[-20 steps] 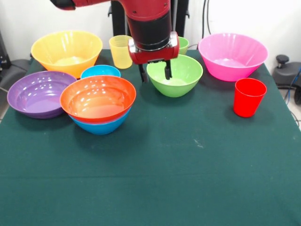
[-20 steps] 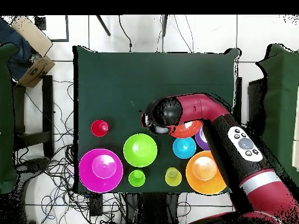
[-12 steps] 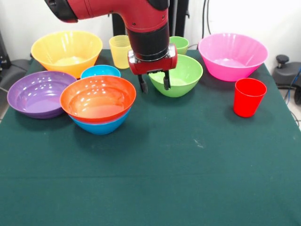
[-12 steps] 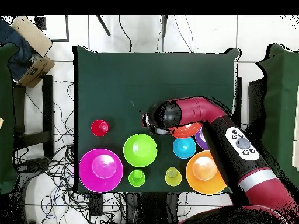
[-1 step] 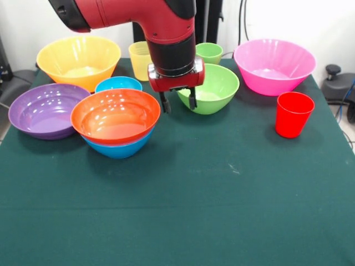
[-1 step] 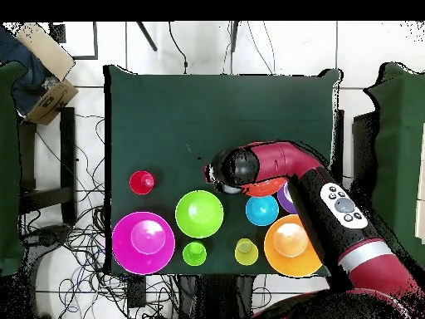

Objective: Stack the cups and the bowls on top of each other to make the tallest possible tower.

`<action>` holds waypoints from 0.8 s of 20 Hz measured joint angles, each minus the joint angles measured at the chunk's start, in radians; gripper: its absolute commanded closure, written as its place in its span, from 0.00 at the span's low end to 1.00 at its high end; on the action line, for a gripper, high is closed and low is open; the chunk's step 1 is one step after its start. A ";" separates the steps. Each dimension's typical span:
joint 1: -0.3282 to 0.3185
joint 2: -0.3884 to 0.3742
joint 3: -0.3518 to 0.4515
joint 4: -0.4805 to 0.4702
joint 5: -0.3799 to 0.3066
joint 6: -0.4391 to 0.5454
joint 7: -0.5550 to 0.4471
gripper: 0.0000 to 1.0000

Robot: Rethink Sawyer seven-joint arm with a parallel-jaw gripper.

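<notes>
Bowls, seven: red-orange bowl nested in big blue bowl, left of centre; purple bowl beside them at left; small blue bowl just behind; yellow-orange bowl far left; green bowl centre far; pink bowl far right. Cups, three: yellow cup and green cup at far edge, red cup right. Gripper hung spread and empty between red-orange and green bowls.

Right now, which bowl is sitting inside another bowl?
The red-orange bowl. It rests nested in the big blue bowl, whose rim shows beneath it. Every other bowl stands alone on the table.
</notes>
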 measured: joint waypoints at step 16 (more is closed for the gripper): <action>0.036 0.001 -0.026 -0.023 0.008 0.067 0.000 0.00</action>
